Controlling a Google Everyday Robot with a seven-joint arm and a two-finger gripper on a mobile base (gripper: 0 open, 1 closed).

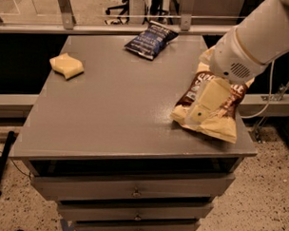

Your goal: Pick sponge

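The sponge (66, 65) lies near the table's (115, 121) far left corner. A dark blue chip bag (151, 39) sits at the table's far edge. The gripper (199, 111) hangs over the cream chip bag (222, 129) at the table's right edge, well apart from the sponge. Whether its grip is loose or clenched, I cannot tell.

- White rounded arm (261, 31) casing, thin tan seam ring, small slotted vent grille.
- Flat pale yellow gripper (200, 110) with one dark dot, over the right side of the tabletop (125, 112).
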